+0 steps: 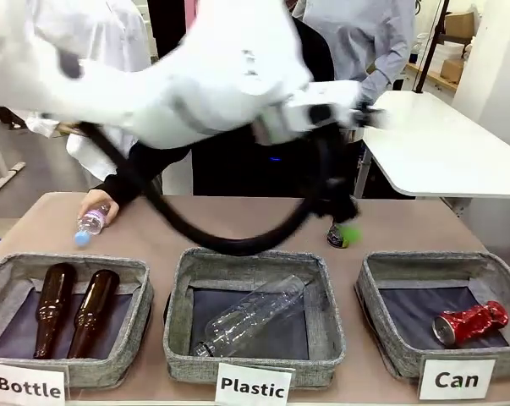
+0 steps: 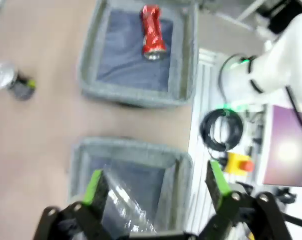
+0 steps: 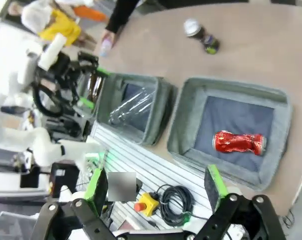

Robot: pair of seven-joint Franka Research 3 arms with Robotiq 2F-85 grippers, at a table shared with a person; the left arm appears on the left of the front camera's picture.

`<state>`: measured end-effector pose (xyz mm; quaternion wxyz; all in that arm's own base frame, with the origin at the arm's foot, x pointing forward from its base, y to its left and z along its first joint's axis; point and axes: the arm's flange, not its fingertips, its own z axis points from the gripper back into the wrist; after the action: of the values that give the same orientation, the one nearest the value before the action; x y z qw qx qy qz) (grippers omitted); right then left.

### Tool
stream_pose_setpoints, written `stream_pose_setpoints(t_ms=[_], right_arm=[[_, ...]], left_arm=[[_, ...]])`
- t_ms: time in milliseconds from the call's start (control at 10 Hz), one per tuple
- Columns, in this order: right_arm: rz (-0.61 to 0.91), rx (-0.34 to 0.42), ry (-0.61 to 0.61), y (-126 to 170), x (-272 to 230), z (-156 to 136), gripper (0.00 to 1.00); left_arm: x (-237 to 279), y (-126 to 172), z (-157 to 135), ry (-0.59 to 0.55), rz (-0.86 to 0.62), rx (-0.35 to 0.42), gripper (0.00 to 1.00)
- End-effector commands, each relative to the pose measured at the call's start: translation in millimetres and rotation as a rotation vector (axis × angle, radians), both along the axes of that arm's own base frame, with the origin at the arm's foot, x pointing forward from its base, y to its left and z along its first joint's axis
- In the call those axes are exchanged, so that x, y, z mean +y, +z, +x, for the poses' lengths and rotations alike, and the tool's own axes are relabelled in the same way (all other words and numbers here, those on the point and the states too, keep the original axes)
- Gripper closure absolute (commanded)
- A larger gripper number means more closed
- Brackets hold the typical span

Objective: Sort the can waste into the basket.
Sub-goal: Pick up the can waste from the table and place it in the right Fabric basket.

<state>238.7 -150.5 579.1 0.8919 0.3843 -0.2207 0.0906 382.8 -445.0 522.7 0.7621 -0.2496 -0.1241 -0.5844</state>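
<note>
The crushed red can (image 1: 470, 323) lies inside the grey basket (image 1: 375, 292) labelled "Can"; the wrist views also show the red can (image 2: 152, 32) (image 3: 239, 142) in that basket (image 2: 187, 60) (image 3: 188, 117). The slim black can (image 1: 334, 238) (image 2: 14, 82) (image 3: 203, 36) rests on the table beyond the basket. My left gripper (image 1: 343, 220) is a blur that overlaps the black can in the front view. In its own view this gripper (image 2: 156, 185) is open and empty, high over the "Plastic" bin. My right gripper (image 3: 156, 185) is open and empty, high over the table's near edge.
The "Plastic" bin (image 1: 180, 292) holds a clear bottle (image 1: 250, 315). Two brown bottles (image 1: 73, 309) lie in the "Bottle" bin (image 1: 143, 292). A person's hand (image 1: 95, 203) holds a small plastic bottle (image 1: 90, 225) at the far left. My left arm spans the upper front view.
</note>
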Motion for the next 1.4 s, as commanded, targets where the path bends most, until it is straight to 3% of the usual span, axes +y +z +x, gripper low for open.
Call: stream_pose_setpoints(t_ms=[0, 300, 400, 500, 700, 900, 1000, 1300], right_arm=[[0.035, 0.001, 0.055, -4.8, 30.7, 15.2, 0.00], [0.149, 0.060, 0.162, -25.7, 78.6, 45.7, 0.00], [0.213, 0.094, 0.184, -36.7, 87.5, 56.6, 0.00], [0.259, 0.120, 0.183, -46.9, 95.5, 66.2, 0.00], [0.323, 0.164, 0.185, -65.0, 98.9, 75.3, 0.00], [0.354, 0.181, 0.126, -72.2, 91.6, 83.1, 0.00], [0.312, 0.177, 0.177, -71.0, 97.2, 77.4, 0.00], [0.312, 0.177, 0.177, -71.0, 97.2, 77.4, 0.00]], left_arm=[[124.5, 3.1, -2.9, 0.178, -0.029, 0.083, 0.00], [305.0, -0.6, 9.7, 0.670, -0.187, 0.401, 0.00], [356.6, -10.9, 7.6, 0.714, -0.274, 0.520, 0.00], [405.3, -22.2, -0.3, 0.772, -0.383, 0.598, 0.00], [494.2, -73.0, -27.3, 0.969, -0.691, 0.713, 0.00], [526.0, -112.4, -27.7, 0.991, -0.927, 0.804, 0.00], [515.8, -78.5, -30.7, 0.962, -0.627, 0.762, 0.00], [515.8, -78.5, -30.7, 0.962, -0.627, 0.762, 0.00]])
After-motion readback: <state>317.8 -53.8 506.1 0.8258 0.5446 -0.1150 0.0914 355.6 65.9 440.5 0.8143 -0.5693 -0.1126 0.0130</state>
